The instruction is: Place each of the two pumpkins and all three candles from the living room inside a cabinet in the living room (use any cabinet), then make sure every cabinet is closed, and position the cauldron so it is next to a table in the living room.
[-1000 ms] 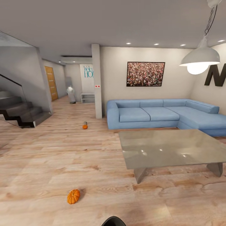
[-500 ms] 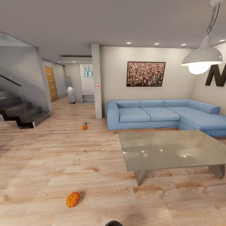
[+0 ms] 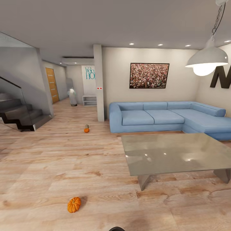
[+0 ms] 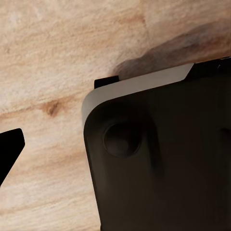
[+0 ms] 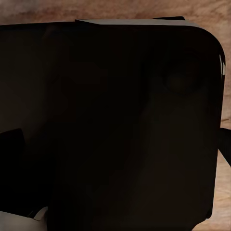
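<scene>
Barely started, judging by the floor: near pumpkin (image 3: 74, 204) lying on the wood floor (image 3: 48, 166) at eleven o'clock, close in. Far pumpkin (image 3: 86, 130) sitting at eleven o'clock, well off, with a grey candle (image 3: 86, 126) just behind, apparently touching. Glass table (image 3: 173, 152) spreading at two o'clock, blue sofa (image 3: 160, 115) beyond. Still waiting: all pumpkins and candles into a cabinet, cabinets shut, cauldron beside a table. Wrist views staring at dark robot body over floor; jaw spread on either arm impossible to tell.
</scene>
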